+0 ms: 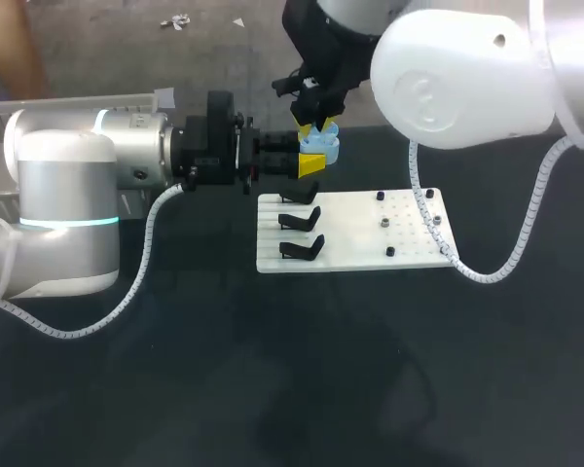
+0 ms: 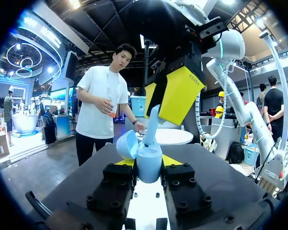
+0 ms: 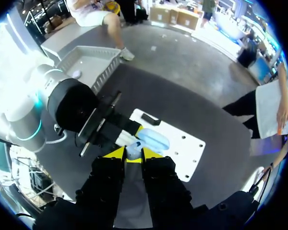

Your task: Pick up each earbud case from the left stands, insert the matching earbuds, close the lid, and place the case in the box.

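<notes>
Closest to the head camera is the bulky white joint of the right arm (image 1: 457, 78), which comes in from the upper right with its wrist pointing down over the dark counter (image 1: 273, 379). From the other side the left arm (image 1: 78, 185) lies level across it. The 2 arms meet just behind the white board (image 1: 355, 243).

Left jaws are clamped on the light-blue earbud case (image 2: 149, 165). Their yellow tips (image 2: 172, 160) press its body from 2 sides and hold it upright in the air, with its lid (image 2: 126, 143) swung open to one side. In the head view the case (image 1: 323, 148) shows just past the board's far edge, near its left corner.

Right jaws hang straight above the case. Their yellow tips (image 2: 180, 93) are closed on a light-blue earbud (image 2: 152, 122), whose stem stands up between them while its lower end sits at the mouth of the case. Whether it is fully seated I cannot tell. From the right wrist the earbud (image 3: 133, 151) appears pinched between the 2 tips.

3 black stands (image 1: 300, 220) lie in a column on the board's left part, and several small dark pegs (image 1: 383, 222) dot its right part. The box (image 3: 93, 67), a pale tray, sits beyond the left arm at the counter's edge.
</notes>
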`<move>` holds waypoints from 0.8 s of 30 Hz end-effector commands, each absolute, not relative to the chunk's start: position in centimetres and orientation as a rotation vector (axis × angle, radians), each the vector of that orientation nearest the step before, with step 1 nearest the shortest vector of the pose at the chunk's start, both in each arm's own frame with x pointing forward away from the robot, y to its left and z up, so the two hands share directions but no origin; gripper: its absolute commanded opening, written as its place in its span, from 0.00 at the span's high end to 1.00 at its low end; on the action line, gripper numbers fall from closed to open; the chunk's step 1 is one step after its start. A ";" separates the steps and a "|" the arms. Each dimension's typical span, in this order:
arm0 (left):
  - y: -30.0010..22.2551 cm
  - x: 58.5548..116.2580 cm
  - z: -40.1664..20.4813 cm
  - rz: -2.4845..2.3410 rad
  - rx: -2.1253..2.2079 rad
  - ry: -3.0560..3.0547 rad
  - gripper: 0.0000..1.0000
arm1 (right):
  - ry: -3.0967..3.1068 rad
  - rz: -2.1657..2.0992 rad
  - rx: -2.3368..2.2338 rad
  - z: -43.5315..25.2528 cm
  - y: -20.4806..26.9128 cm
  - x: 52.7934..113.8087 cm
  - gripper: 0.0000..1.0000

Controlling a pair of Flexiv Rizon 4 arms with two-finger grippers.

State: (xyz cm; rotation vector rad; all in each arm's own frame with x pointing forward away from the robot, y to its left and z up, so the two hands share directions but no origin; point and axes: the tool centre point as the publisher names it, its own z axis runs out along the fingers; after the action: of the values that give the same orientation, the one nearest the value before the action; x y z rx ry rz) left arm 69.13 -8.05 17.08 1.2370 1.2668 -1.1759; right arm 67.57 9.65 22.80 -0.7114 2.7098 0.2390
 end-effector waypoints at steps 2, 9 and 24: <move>-8.1 69.1 17.0 -1.172 1.232 1.262 1.00 | 2.704 0.228 -0.707 22.5 9.5 67.5 1.00; -8.1 69.1 17.0 -1.172 1.232 1.262 1.00 | 2.705 0.224 -0.704 22.2 9.5 67.5 1.00; -8.1 69.1 17.0 -1.172 1.232 1.262 1.00 | 2.707 0.229 -0.700 21.9 9.5 67.7 1.00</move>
State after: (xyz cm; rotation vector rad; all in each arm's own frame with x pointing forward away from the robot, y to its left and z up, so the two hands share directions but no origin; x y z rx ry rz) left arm 69.13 -8.05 17.08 1.2370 1.2668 -1.1759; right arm 67.67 9.45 22.04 -0.7018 2.7077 0.2299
